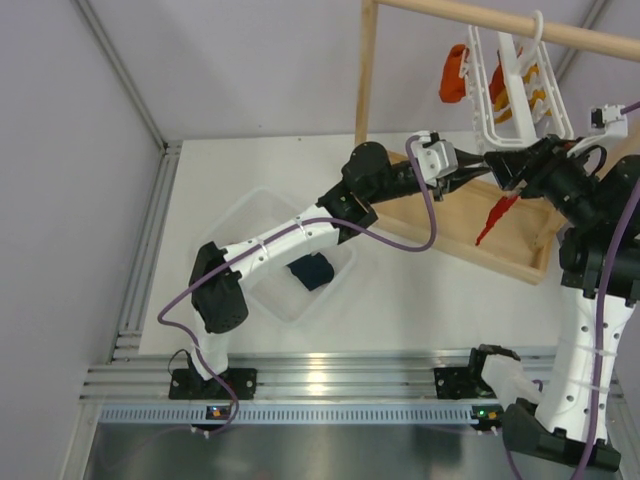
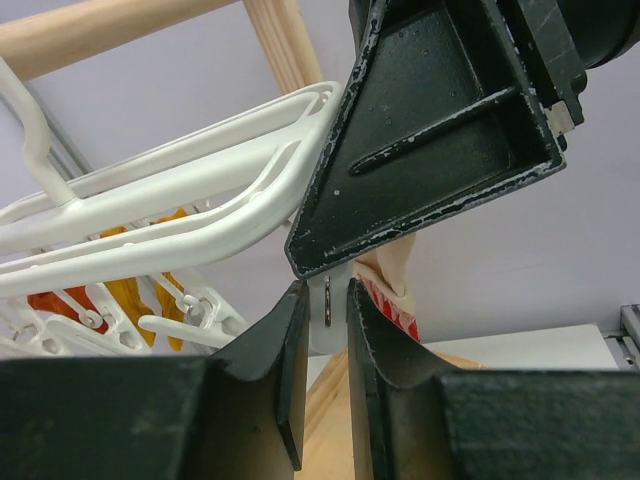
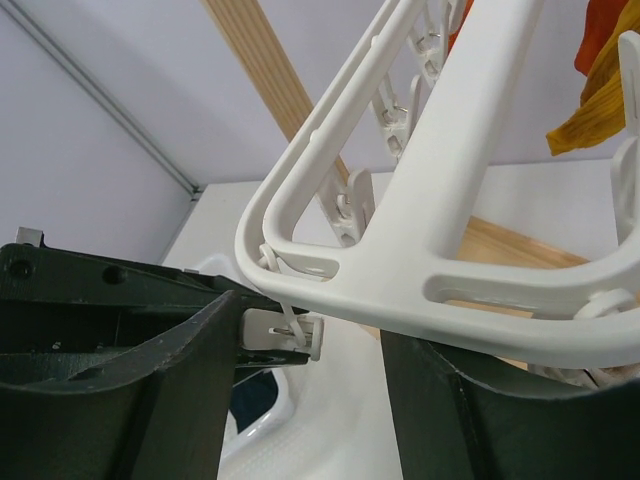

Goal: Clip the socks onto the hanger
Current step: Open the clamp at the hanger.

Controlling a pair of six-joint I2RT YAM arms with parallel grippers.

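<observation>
Nearest the lens, my left tool (image 2: pixel 327 300) stands narrow, its pads (image 2: pixel 290 370) pinching a white clip (image 2: pixel 320 335) of the hanger (image 2: pixel 200 190). Red sock (image 2: pixel 392 292), showing a beige part, hangs just behind that clip; whether the clip grips it, I cannot tell. Judged light, limp, not slippery: take it by the cuff edge. My right tool (image 3: pixel 312 345) is spread wide astride the hanger's corner. Navy sock (image 1: pixel 312 271) lies in a clear tub (image 1: pixel 235 215) on the tabletop (image 1: pixel 420 300). Hanger hangs from the wooden rack (image 1: pixel 367 80). No legible brand or writing.
</observation>
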